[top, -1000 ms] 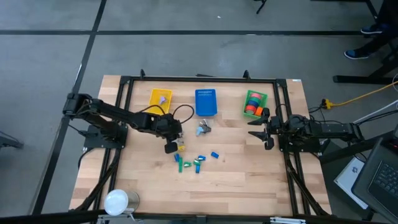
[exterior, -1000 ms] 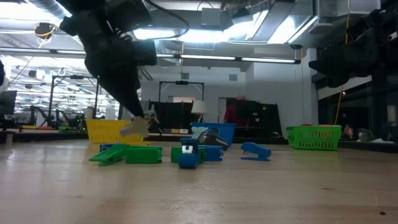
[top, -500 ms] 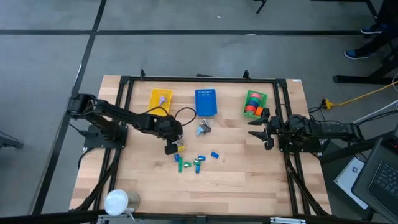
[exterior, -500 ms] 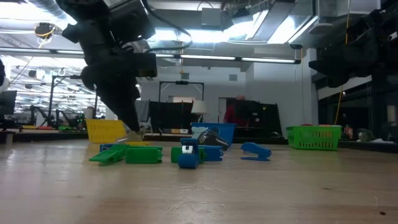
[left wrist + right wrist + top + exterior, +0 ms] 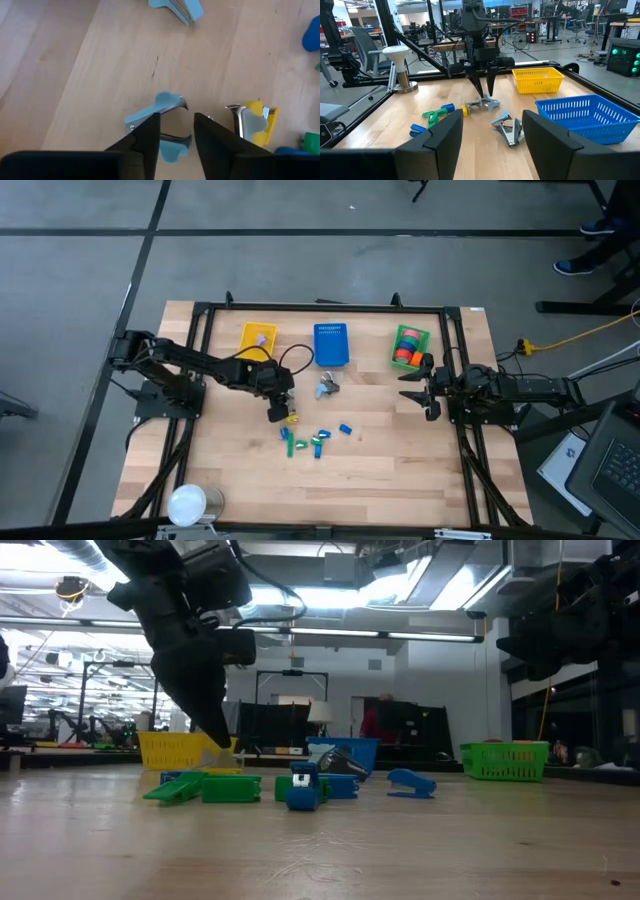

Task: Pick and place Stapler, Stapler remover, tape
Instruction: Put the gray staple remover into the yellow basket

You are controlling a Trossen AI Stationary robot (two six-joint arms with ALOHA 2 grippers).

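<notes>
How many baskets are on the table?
3, in a row along the far side: a yellow basket on the left, a blue basket in the middle, and a green basket on the right.

I see wide bare wood on the table [image 5: 400, 470] near the front edge and along the left side. In the middle, the way is crowded: green and blue pieces [image 5: 305, 444] lie close together, and a stapler remover [image 5: 160, 112] lies between the fingers of the left gripper [image 5: 176, 131]. Three baskets [image 5: 330, 345] block the far side.
</notes>
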